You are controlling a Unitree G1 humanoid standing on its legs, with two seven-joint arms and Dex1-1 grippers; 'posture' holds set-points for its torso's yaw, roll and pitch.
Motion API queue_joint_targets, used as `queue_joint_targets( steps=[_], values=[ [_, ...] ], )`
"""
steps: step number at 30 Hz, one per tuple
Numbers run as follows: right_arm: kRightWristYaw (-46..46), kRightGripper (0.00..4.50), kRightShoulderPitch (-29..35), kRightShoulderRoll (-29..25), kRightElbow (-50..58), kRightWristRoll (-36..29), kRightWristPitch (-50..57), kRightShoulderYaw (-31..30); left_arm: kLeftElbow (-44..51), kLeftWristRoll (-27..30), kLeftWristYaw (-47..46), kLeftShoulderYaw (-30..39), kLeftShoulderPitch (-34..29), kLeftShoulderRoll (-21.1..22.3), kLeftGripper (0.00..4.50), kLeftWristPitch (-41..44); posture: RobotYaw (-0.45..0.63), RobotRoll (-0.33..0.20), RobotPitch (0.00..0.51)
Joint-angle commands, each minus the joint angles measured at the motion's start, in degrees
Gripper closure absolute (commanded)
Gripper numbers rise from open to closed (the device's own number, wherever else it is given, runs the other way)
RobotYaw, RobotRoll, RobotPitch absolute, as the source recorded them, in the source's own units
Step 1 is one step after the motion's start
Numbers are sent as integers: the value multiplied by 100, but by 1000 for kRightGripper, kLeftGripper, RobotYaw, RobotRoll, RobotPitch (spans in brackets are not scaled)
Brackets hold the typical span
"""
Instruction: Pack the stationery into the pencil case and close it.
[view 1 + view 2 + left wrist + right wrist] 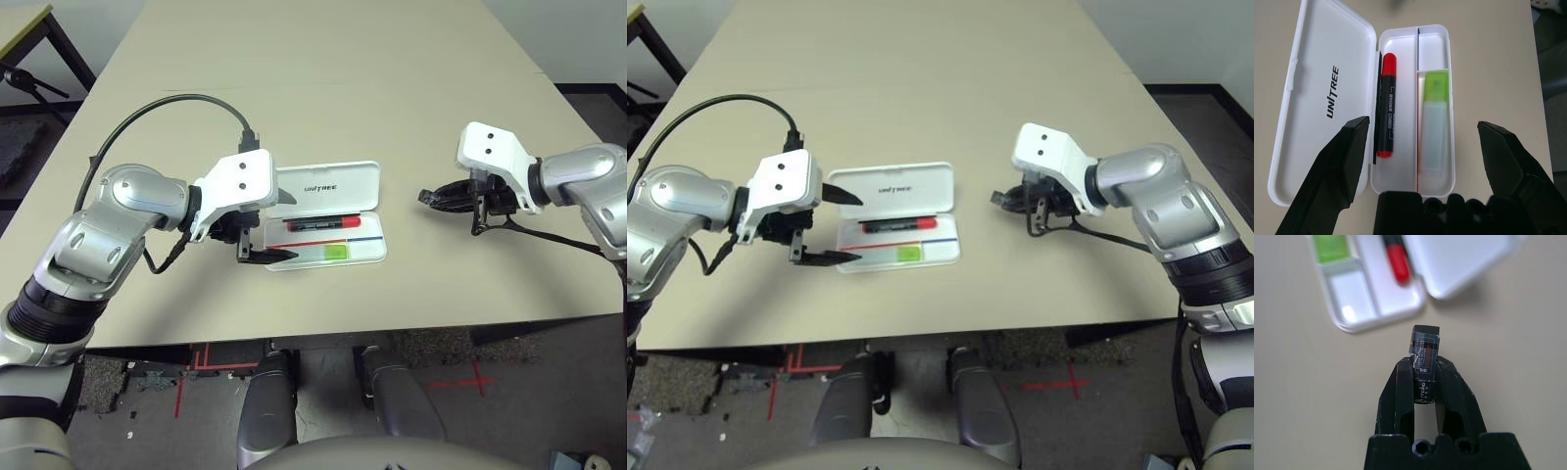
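The white pencil case (338,183) lies open at mid-table, its lettered lid flat on the far side. In its tray the red marker (323,223) lies along the hinge. The highlighter (1435,122) with the lime-green cap fills the near compartment. My left gripper (292,228) is open at the case's left end, one finger over the lid and the other at the tray's near rim. My right gripper (1425,369) hovers right of the case, apart from it. It is shut on the small dark grey piece (1425,345), which carries a printed label.
A small compartment (1432,51) at the tray's right end holds nothing. A red-and-blue stripe (333,239) divides the tray lengthwise. The beige table (323,88) stretches far beyond the case. A black cable (167,103) arcs over my left forearm.
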State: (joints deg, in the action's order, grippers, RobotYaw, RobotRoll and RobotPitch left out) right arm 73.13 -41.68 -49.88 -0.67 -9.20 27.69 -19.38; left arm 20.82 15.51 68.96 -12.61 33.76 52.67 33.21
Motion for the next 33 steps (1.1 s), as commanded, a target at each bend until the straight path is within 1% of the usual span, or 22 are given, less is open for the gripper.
queue_joint_targets(
  steps=[1,2,7,12,27,33],
  values=[
    [245,4176,-129,198,119,58,-42,-174,50,-45,15,-37,-31,54,0,16,-92,0,178],
    [254,4176,-157,277,125,88,-38,-202,52,-46,13,-37,-35,57,0,18,-76,0,180],
    [213,4176,-263,600,150,258,-6,-368,66,-63,-9,-46,-46,62,0,37,-68,0,179],
    [212,4176,-231,877,248,352,-31,-472,122,-63,-52,-55,-65,45,0,79,-61,0,176],
    [387,4177,-53,1059,370,501,-85,-736,212,-71,-159,-50,-143,53,0,141,-47,0,166],
    [317,4176,-35,1180,322,561,-157,-772,222,-69,-176,-43,-159,70,0,151,-42,0,167]
  ],
)
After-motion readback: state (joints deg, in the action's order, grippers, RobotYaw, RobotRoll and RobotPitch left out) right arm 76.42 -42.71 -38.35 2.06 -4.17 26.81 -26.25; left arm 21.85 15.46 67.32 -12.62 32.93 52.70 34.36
